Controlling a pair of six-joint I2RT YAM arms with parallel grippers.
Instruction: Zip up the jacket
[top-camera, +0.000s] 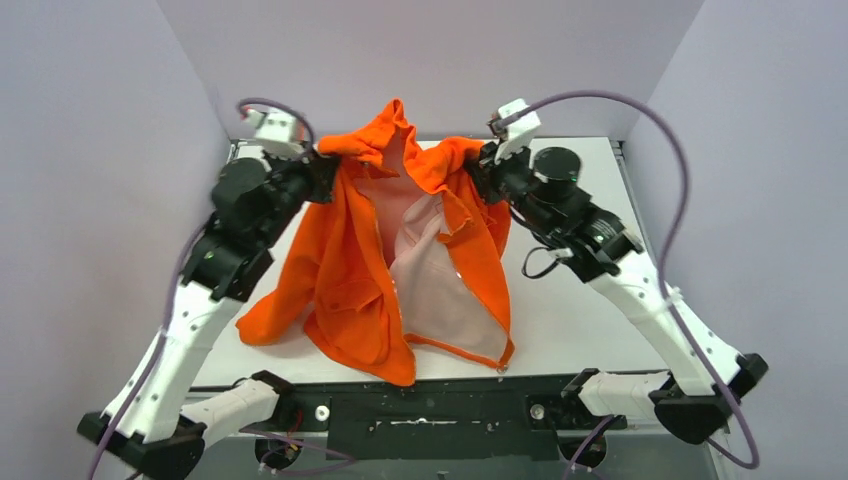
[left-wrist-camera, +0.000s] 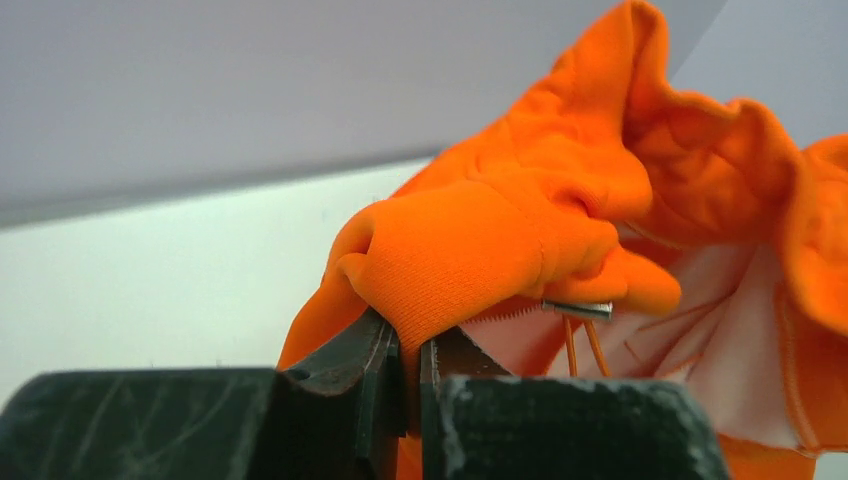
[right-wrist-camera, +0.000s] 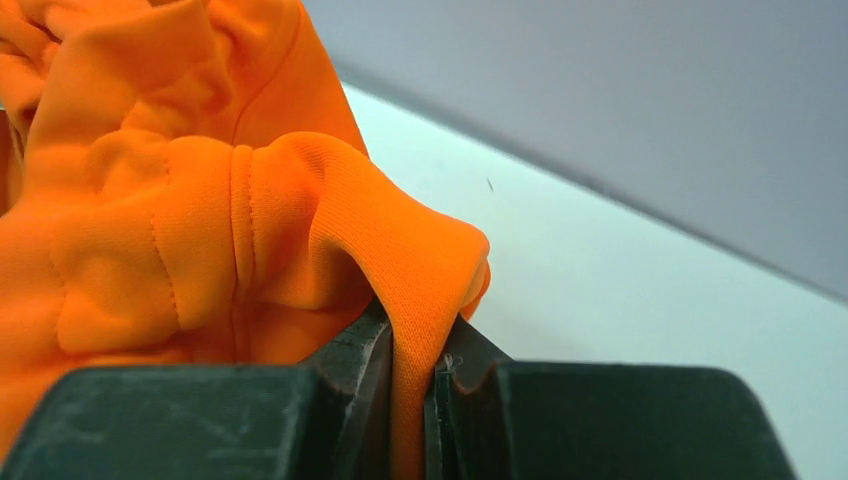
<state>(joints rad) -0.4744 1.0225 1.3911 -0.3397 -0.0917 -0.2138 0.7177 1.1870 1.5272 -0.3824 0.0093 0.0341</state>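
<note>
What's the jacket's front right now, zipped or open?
Open. The jacket has its front edges apart, pink lining showing between; left gripper and right gripper each pinch its fabric.

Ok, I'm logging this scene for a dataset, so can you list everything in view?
jacket: one, bright orange with pale pink lining, unzipped, held up over mid-table, hem resting on it
cord: two thin orange strands, near the collar
table: one, white, under the jacket
walls: pale grey, left, back and right
cables: purple, one along each arm
left gripper: black, shut on the jacket's top left
right gripper: black, shut on its top right
left arm, right arm: white and black, from the near edge
</note>
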